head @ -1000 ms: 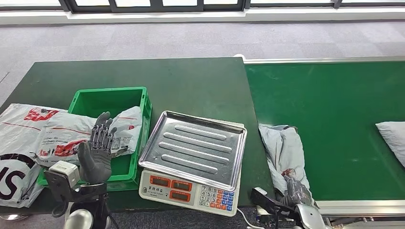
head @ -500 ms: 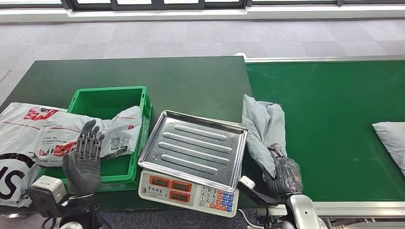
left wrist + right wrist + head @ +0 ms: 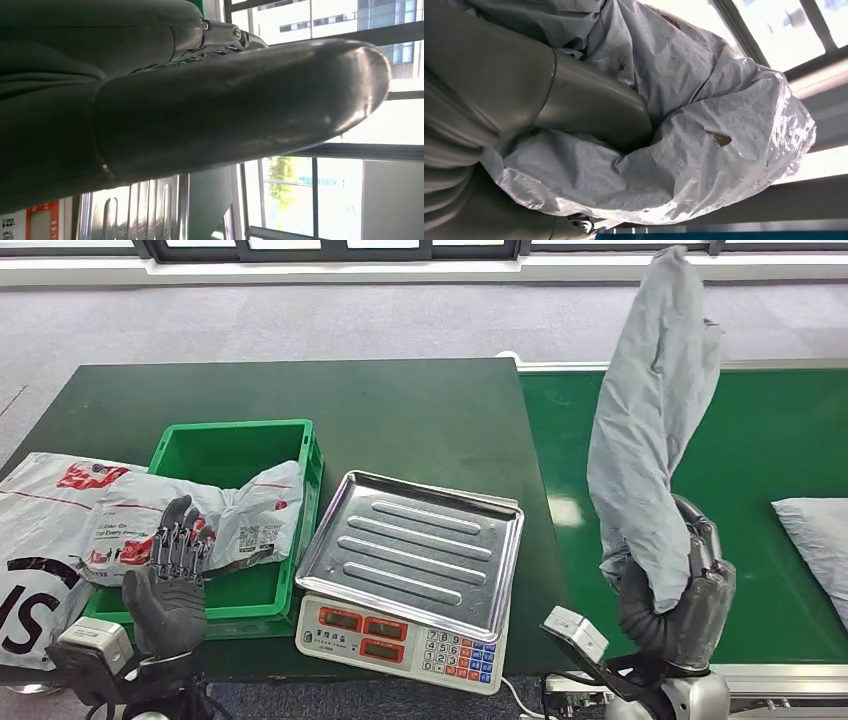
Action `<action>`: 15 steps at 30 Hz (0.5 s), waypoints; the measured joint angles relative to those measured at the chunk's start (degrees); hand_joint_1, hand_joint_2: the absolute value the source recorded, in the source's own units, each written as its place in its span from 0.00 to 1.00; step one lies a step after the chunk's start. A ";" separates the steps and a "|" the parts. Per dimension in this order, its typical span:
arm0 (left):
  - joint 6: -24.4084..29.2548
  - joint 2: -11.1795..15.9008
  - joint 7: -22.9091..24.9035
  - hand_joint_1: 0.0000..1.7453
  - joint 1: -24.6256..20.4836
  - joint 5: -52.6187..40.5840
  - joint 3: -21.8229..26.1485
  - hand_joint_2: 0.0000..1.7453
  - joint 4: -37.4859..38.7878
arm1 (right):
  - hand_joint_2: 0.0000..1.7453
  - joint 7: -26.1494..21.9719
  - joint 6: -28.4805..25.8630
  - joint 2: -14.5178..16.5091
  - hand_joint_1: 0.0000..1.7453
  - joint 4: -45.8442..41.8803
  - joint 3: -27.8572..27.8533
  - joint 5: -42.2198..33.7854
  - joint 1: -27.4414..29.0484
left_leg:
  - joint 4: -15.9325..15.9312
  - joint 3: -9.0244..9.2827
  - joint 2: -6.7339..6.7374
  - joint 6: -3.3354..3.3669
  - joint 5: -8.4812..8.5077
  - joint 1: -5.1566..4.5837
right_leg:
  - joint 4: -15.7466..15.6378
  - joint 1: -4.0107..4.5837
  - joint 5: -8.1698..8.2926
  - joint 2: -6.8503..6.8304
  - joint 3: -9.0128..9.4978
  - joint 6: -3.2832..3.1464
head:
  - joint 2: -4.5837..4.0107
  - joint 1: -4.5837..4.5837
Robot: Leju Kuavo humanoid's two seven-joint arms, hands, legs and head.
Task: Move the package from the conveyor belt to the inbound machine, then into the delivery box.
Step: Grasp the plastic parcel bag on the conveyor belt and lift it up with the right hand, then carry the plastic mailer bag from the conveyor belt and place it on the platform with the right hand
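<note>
At three o'clock you have the broad green conveyor belt [image 3: 740,470], and above its near edge your right hand [image 3: 680,600] grips the long grey plastic mailer package [image 3: 650,430] by its lower end, the rest standing limp and upright in the air. The silver-trayed electronic scale [image 3: 410,540], which I take for the inbound machine, sits at six o'clock and the green plastic crate [image 3: 190,455] at nine. Your left hand [image 3: 172,585] hangs empty with fingers spread, so watch that the floppy bag doesn't slip or drape off the tray's edge.
</note>
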 joint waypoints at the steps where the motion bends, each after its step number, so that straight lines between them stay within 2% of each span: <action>1: 0.13 0.00 0.00 0.00 -0.02 0.00 -0.01 0.00 0.00 | 1.00 -1.49 -0.58 0.58 1.00 -0.66 -0.31 -0.31 0.07 | 0.00 0.00 0.00 0.01 0.00 -0.01 | 0.00 -0.01 0.01 0.00 0.00 0.01 | 0.00 0.00; 4: 0.32 0.00 0.00 0.00 -0.21 0.01 -0.05 0.00 0.11 | 1.00 -3.80 -1.06 2.06 1.00 -2.22 -0.83 -0.76 0.14 | 0.00 0.01 0.01 0.02 0.01 -0.01 | 0.00 -0.01 0.01 0.00 0.01 0.01 | 0.00 0.00; 7: 0.42 0.00 0.09 0.00 -1.00 0.27 -0.40 0.00 0.61 | 1.00 -3.24 0.08 2.61 1.00 -2.39 -0.78 -2.72 -0.93 | 0.00 -0.13 0.01 0.03 0.02 -0.01 | 0.00 -0.01 0.03 0.00 0.02 0.04 | 0.00 0.01; 11: 0.30 0.01 0.62 0.00 -3.38 0.85 -1.57 0.00 2.31 | 1.00 -1.94 8.22 2.62 1.00 2.38 0.51 -7.21 -5.95 | 0.00 -0.29 0.12 0.08 0.06 -0.02 | 0.00 -0.03 0.07 0.07 0.01 0.09 | 0.00 0.00; 15: 0.00 0.03 0.92 0.00 -5.13 1.10 -2.56 0.00 4.05 | 1.00 -1.47 13.60 2.77 1.00 9.09 2.44 -7.19 -10.10 | 0.01 -0.19 0.02 0.11 0.32 -0.03 | 0.00 -0.03 0.23 -0.01 -0.10 0.12 | 0.00 0.01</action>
